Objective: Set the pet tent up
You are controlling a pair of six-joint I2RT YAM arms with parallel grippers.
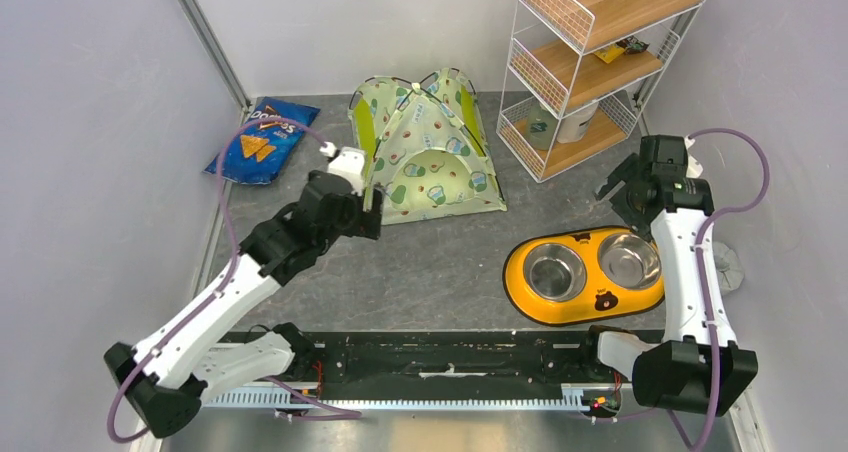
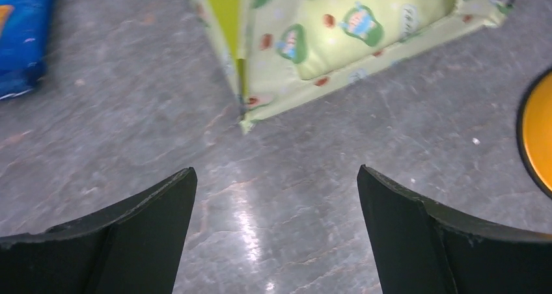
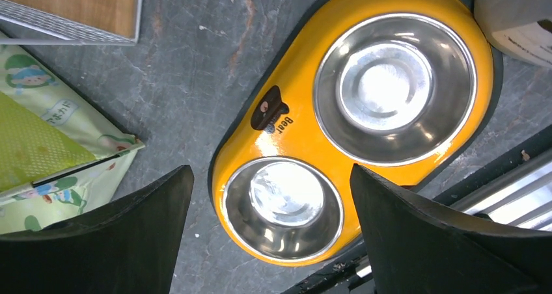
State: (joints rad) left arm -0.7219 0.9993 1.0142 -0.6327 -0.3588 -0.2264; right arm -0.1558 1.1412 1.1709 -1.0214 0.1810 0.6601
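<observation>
The pet tent stands erect at the back middle of the table, pale green with an avocado print, lime lining and thin black poles crossing at its peak. My left gripper hovers open just off the tent's front left corner. In the left wrist view that corner lies a little beyond the left gripper, with only bare table between the fingers. My right gripper is raised at the right, open and empty. In the right wrist view the right gripper looks down past the tent's front right corner.
A yellow double pet bowl with two steel dishes sits front right, under the right gripper. A blue chip bag lies back left. A white wire shelf rack stands back right. Grey walls close in both sides.
</observation>
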